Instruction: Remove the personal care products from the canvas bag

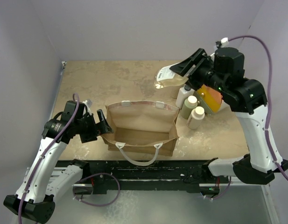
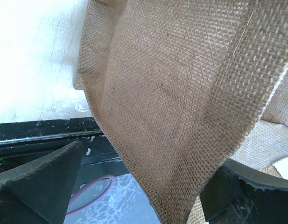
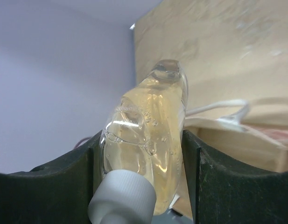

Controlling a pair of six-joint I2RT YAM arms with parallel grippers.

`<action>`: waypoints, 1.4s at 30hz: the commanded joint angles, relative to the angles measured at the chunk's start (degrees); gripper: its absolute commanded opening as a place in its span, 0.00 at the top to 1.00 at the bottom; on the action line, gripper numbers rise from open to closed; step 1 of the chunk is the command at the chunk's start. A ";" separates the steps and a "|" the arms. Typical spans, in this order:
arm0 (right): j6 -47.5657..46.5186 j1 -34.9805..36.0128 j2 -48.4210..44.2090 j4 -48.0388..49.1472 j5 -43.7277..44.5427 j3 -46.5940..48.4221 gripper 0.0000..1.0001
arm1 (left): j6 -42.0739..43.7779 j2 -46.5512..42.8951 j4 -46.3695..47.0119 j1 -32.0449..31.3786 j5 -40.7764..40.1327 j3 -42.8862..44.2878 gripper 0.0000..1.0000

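Note:
The tan canvas bag (image 1: pixel 141 128) stands open at the table's near middle, and only its bare floor shows inside. My left gripper (image 1: pixel 101 126) is open astride the bag's left wall; the burlap (image 2: pixel 181 93) hangs between its fingers (image 2: pixel 41 186). High behind the bag, my right gripper (image 1: pixel 183 70) is shut on a small amber bottle (image 3: pixel 148 135) with a white cap (image 3: pixel 122 198), tilted in the air (image 1: pixel 168 77). Three products stand right of the bag: a white black-capped bottle (image 1: pixel 183 95), an olive-green one (image 1: pixel 190 107) and a cream one (image 1: pixel 196 117).
A large orange-and-yellow cylinder (image 1: pixel 210 99) lies behind the three bottles, under the right arm. The bag's white rope handle (image 1: pixel 139 156) hangs over the table's near edge. Purple walls close in the table at the back and both sides.

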 commanded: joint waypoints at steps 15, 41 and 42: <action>-8.91 -1.14 -14.52 -7.39 29.31 -27.12 1.00 | 1.74 0.66 -0.62 0.11 -0.82 5.30 0.01; 2.32 -8.59 -15.19 -3.49 39.64 -55.07 1.00 | 2.57 3.81 -2.69 0.12 -4.15 15.45 0.01; 2.57 -8.77 -15.08 -3.17 40.43 -55.39 1.00 | 2.73 3.96 -2.81 0.11 -4.36 15.75 0.01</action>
